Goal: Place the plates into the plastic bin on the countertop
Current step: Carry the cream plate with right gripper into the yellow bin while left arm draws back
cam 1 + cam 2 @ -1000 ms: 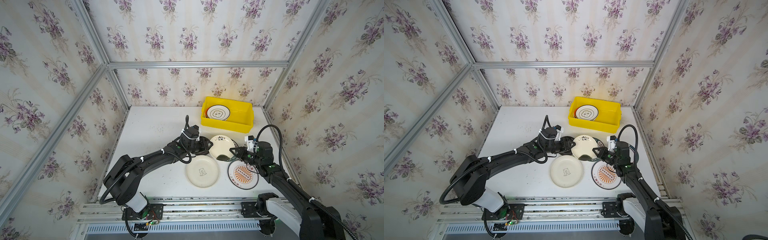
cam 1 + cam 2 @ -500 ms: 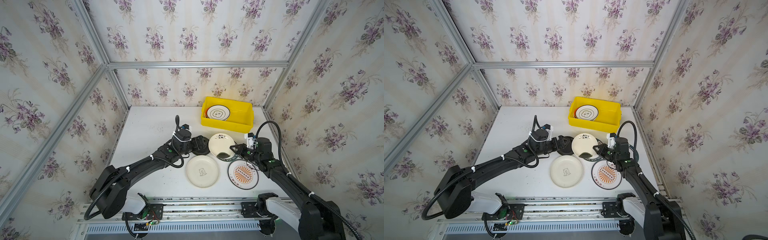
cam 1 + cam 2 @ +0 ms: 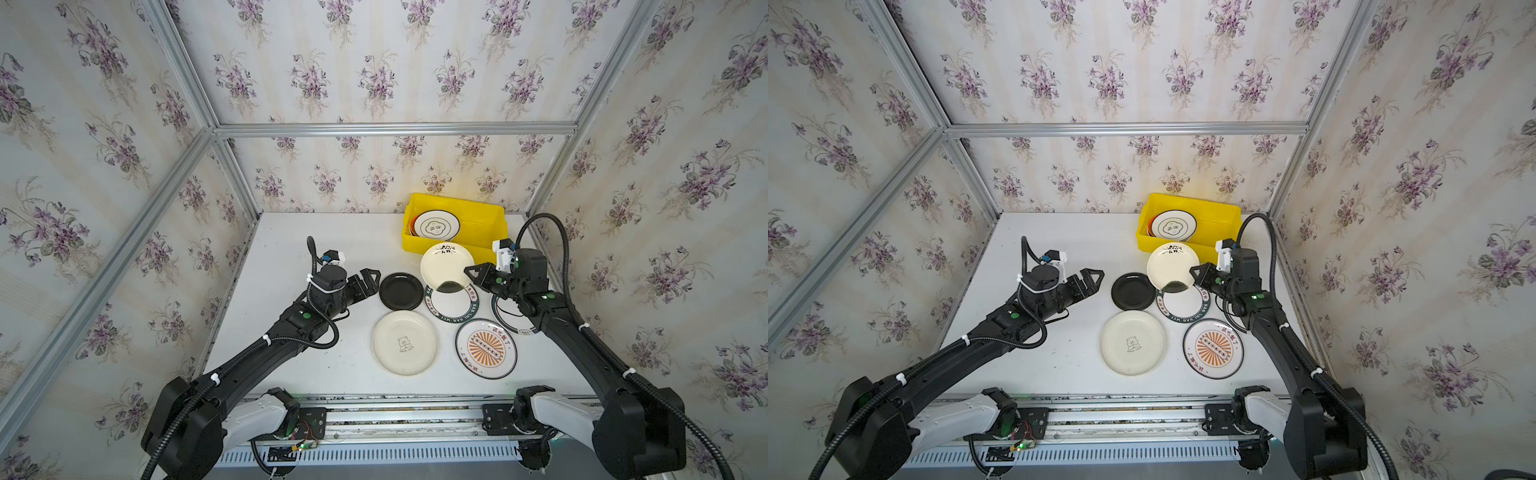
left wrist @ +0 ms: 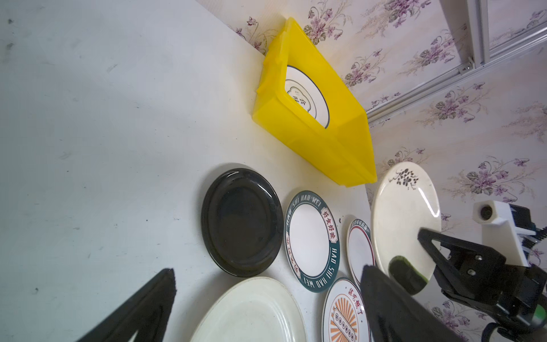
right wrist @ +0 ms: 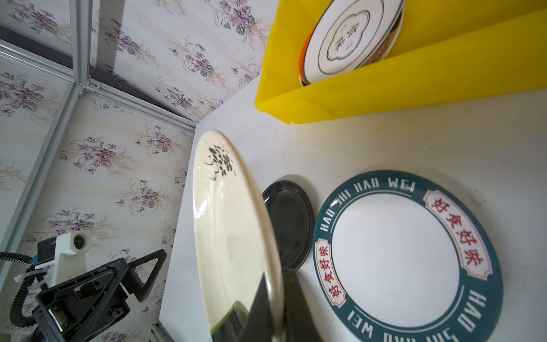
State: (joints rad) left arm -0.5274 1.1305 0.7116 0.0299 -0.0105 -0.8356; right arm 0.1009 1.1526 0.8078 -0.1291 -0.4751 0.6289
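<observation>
The right claw (image 3: 471, 277) clamps the lower right rim of the round cream plate with an ink smudge (image 3: 444, 266). The plate is tilted up on edge, face toward frame left, smudge end lowermost, just below the bright yellow plastic bin (image 3: 482, 230) right of centre. The left claw (image 3: 371, 283) stands wide open beside the round black plate (image 3: 401, 291).

Glossy cream plate (image 4: 404, 219), yellow plastic bin (image 4: 325, 142)

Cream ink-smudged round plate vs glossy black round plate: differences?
The cream ink-smudged round plate hangs tilted, rim pinched in the right gripper; the glossy black round plate lies flat on the white countertop, ungripped. Cream carries a dark motif; black is plain. Both are outside the yellow plastic bin.
</observation>
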